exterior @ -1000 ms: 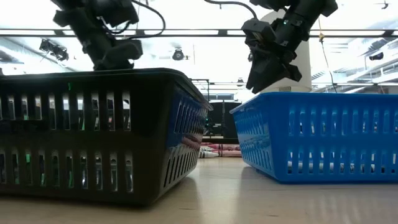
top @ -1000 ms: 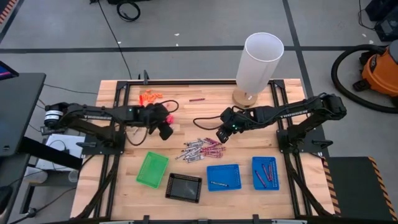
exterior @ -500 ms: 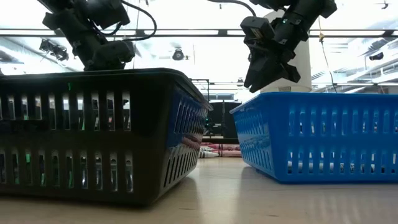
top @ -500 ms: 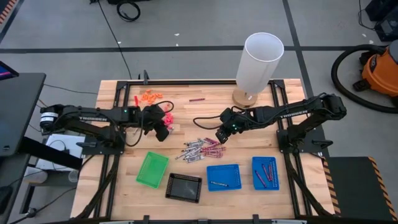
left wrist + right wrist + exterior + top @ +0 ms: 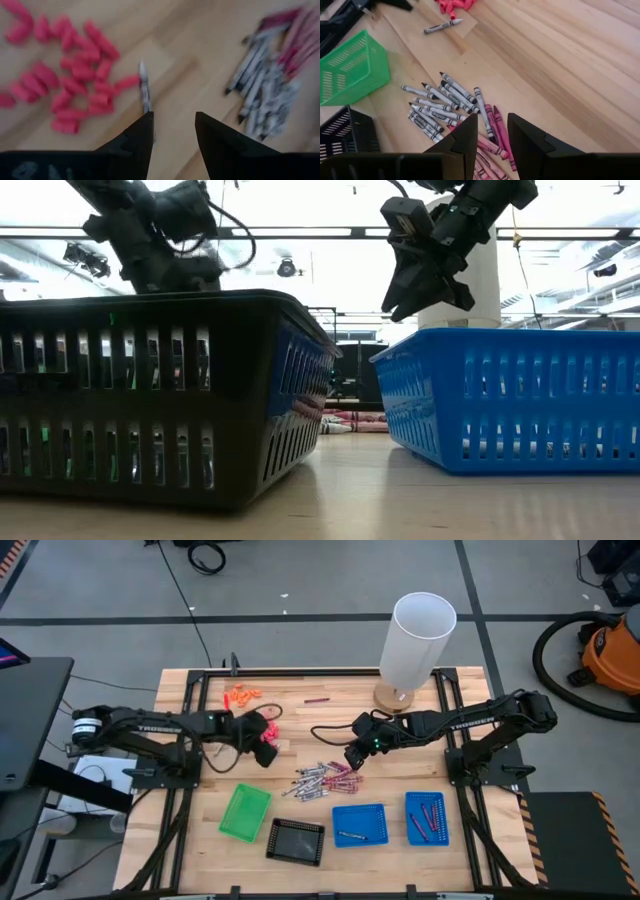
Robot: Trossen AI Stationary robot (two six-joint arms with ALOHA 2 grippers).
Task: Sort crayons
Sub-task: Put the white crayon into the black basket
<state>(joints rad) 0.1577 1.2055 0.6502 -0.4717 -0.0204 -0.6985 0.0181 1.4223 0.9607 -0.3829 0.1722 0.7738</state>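
Low view: black basket (image 5: 150, 395) and blue basket (image 5: 520, 395) hide most of the crayons (image 5: 350, 420). Beyond them, the right gripper (image 5: 492, 132) hovers above the pile, empty, fingers parted. Farther off, the left gripper (image 5: 172, 132), also unclenched and empty, hangs over a lone grey crayon (image 5: 144, 87) by the pink bits (image 5: 65, 75).

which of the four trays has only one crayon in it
The left blue tray, between the black tray and the right blue tray. One crayon lies in it; the right blue one holds several, and the green and black look empty.
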